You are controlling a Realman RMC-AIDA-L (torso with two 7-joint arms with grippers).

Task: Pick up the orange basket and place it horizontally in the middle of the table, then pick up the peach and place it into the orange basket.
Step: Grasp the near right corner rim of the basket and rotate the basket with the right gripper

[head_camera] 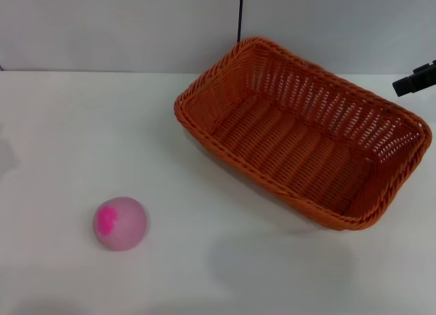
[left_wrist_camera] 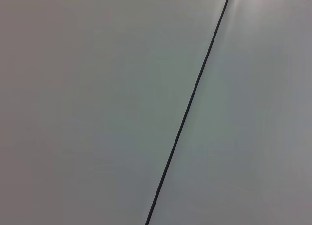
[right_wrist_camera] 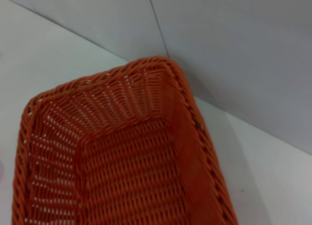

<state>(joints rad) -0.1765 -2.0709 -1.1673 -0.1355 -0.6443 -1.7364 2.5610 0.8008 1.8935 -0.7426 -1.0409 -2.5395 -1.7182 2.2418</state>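
The orange basket (head_camera: 303, 134) lies at an angle on the right half of the white table (head_camera: 61, 138), one corner near the back wall and its inside holding nothing. The right wrist view looks down into the orange basket (right_wrist_camera: 126, 161) from above one short end. The peach (head_camera: 120, 223), pale pink with a magenta patch, rests on the table near the front left, well apart from the basket. A dark part of my right gripper (head_camera: 415, 78) shows at the right edge, just beyond the basket's far right corner. My left gripper is out of view.
A grey wall (head_camera: 122, 28) with a thin dark vertical seam (head_camera: 240, 15) runs along the table's back edge. The left wrist view holds only that grey wall (left_wrist_camera: 97, 108) and seam (left_wrist_camera: 187, 113). Bare tabletop lies between the peach and the basket.
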